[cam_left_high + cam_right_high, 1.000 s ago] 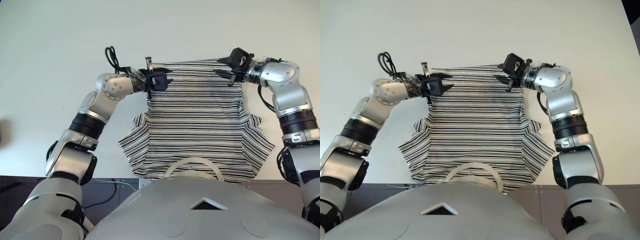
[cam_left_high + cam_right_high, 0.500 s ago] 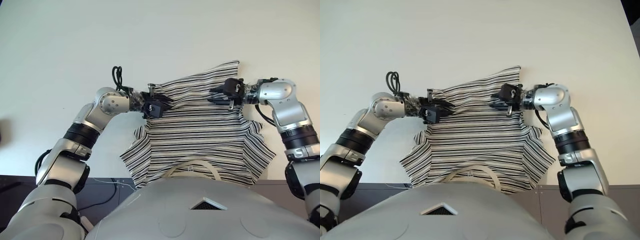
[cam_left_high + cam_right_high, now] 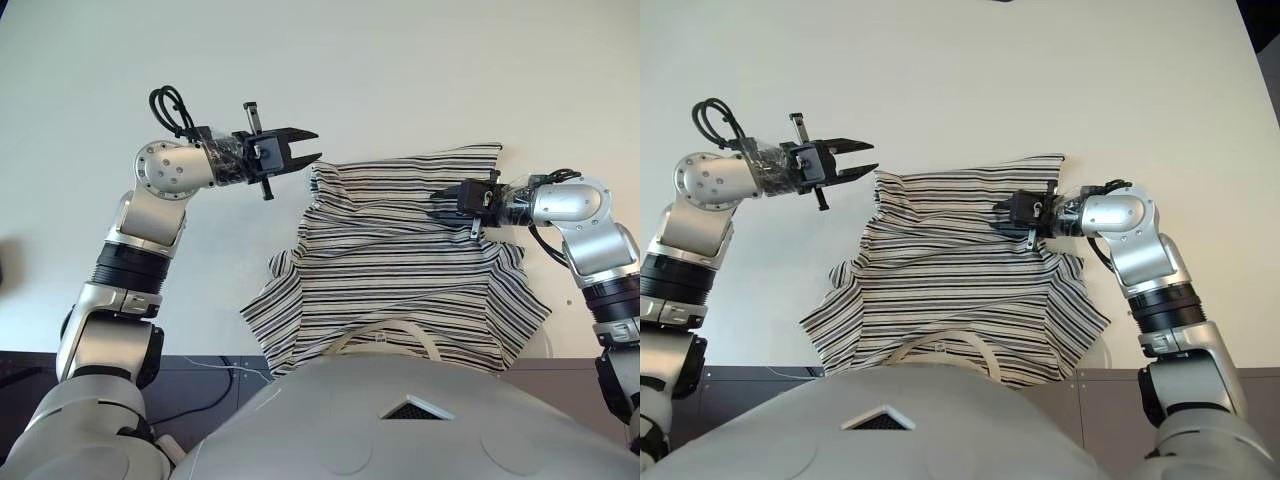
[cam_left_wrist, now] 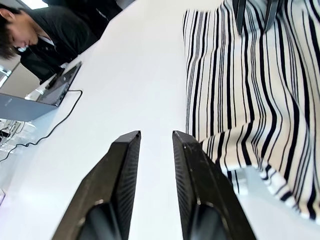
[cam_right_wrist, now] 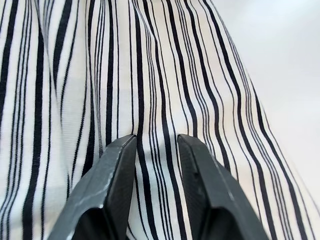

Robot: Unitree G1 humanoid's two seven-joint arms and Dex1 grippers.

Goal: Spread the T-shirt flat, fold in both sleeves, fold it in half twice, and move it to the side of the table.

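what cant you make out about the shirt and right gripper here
Right gripper: its fingers are down on the black-and-white striped T-shirt; right wrist view, too close to show the whole shirt.
T-shirt's far left corner: bunched folds hide its hem, eye views.
T-shirt in left wrist view: cut off by the picture's edges.

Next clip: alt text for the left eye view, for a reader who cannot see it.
A black-and-white striped T-shirt lies rumpled, not yet flat, on a white table. The left gripper is beside the shirt's far left corner, fingers open and empty; the right gripper is down on the fabric near its far right edge.
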